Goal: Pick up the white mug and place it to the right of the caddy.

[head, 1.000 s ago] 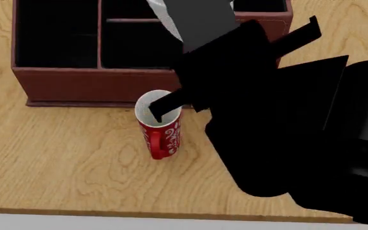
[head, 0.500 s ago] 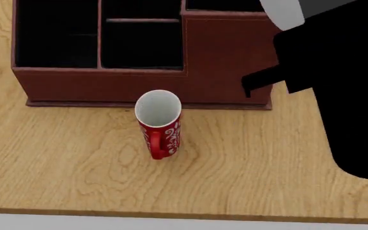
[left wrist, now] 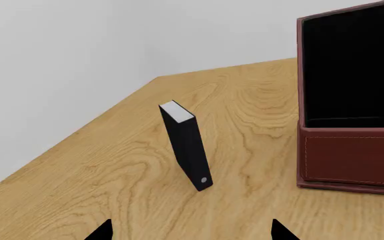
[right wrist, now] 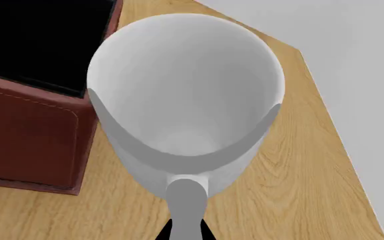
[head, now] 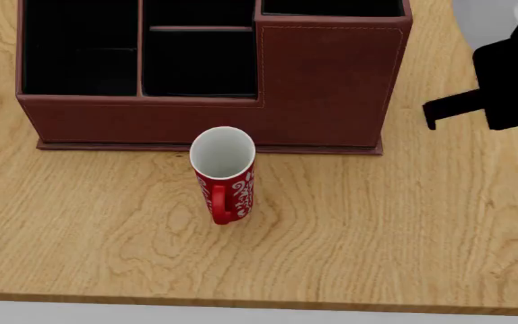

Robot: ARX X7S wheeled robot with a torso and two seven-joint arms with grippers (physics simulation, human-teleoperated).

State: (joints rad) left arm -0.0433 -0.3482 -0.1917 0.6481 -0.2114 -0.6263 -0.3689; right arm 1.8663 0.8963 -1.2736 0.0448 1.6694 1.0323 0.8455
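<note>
Left wrist view: the caddy (left wrist: 352,115), red-brown with black lining, fills the right side; the left gripper's tips show apart at the bottom edge.

Head view: the right gripper (head: 502,84) sits at the upper right.

Right wrist view: the white mug (right wrist: 185,100), glossy and plain, fills the centre, its handle clamped by the right gripper, beside the caddy. No writing is legible.

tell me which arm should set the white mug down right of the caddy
Right. Its wrist view shows the white mug at its end effector, beside the caddy. The left faces the black box.

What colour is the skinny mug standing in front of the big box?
The mug is red with white swirls, white inside. The head view shows it best, before the caddy.
</note>
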